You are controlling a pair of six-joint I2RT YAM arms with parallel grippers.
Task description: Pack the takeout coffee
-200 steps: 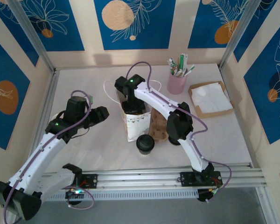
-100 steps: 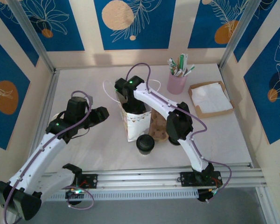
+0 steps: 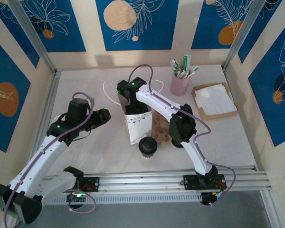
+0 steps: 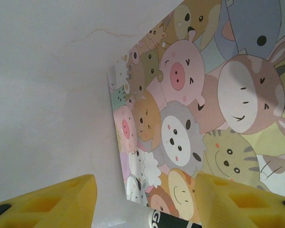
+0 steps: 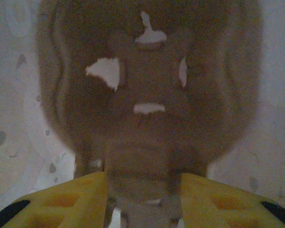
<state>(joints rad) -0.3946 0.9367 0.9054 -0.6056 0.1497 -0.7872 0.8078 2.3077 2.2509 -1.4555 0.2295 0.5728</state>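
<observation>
The takeout coffee (image 3: 147, 146), a small paper cup with a round black lid, stands on the table just in front of the white paper bag (image 3: 137, 127). My right gripper (image 5: 143, 199) is down inside the bag. A brown cardboard carrier (image 5: 147, 90) fills the gap between its yellow fingers (image 5: 80, 199); in the dim light I cannot tell whether the pads still press it. My left gripper (image 4: 145, 202) hangs open and empty to the left of the bag, facing the bag's cartoon-animal side (image 4: 190, 109).
A brown pulp cup carrier (image 3: 161, 130) lies against the bag's right side. A pink holder of utensils (image 3: 179, 83) and a brown tray of napkins (image 3: 214, 100) stand at the back right. The bag's handles (image 3: 109, 92) loop outward.
The right wrist has shifted slightly inside the bag, and the bag and its handle have nudged with it. The left arm and the coffee have not moved.
</observation>
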